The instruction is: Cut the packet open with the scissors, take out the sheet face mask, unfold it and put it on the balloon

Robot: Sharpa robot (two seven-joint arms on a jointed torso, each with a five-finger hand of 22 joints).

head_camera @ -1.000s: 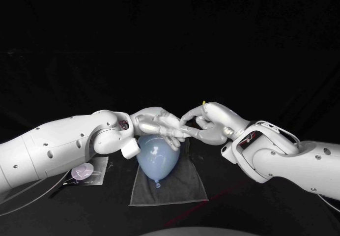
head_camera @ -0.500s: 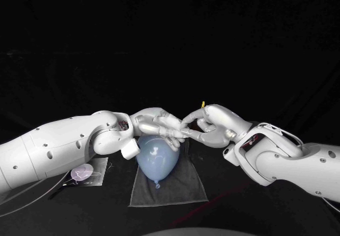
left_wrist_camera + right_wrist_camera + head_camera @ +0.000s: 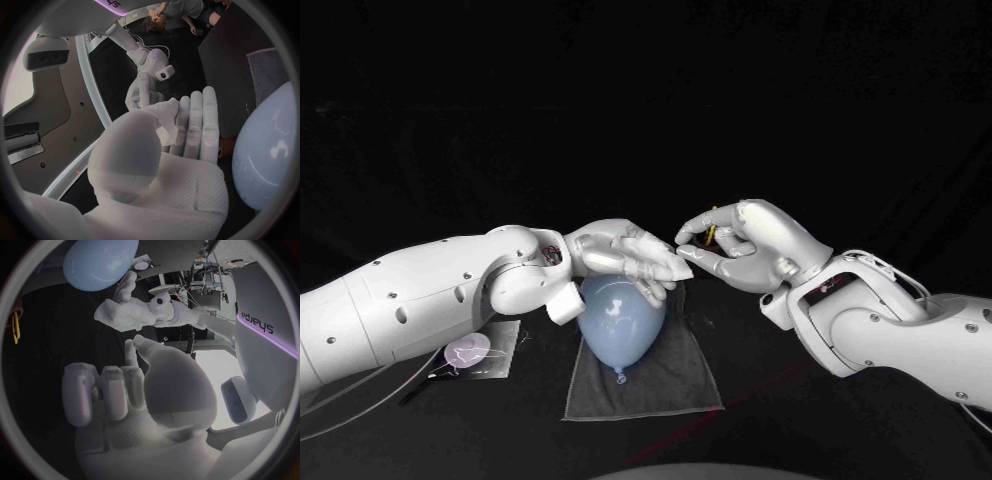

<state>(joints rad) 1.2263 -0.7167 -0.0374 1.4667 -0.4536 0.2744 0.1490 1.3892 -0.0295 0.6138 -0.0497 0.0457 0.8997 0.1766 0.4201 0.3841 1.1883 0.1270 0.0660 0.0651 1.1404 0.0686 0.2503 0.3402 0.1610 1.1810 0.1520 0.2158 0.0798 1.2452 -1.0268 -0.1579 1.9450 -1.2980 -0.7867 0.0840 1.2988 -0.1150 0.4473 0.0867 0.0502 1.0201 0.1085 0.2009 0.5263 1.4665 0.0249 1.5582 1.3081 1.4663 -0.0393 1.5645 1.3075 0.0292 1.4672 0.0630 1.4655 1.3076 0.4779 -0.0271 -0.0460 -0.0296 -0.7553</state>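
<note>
Head view: left hand (image 3: 625, 250), mid-frame over one pale blue rubber balloon (image 3: 620, 322), pinches one white crumpled sheet mask (image 3: 165, 114); right hand (image 3: 744, 245) just beside, fingers curled, empty.

— Dim from the head view?
— Very. Lit from the near side alone: bright on the white arms (image 3: 401, 300), soft sheen on the balloon (image 3: 620, 322), near black across the surface (image 3: 790, 440) and behind.
— And at the wrists?
— Rounded off in a dark frame, bent toward the rim. Blown out white at one patch beyond the right hand (image 3: 140, 412); washed pale over its near fingers (image 3: 112, 390).
</note>
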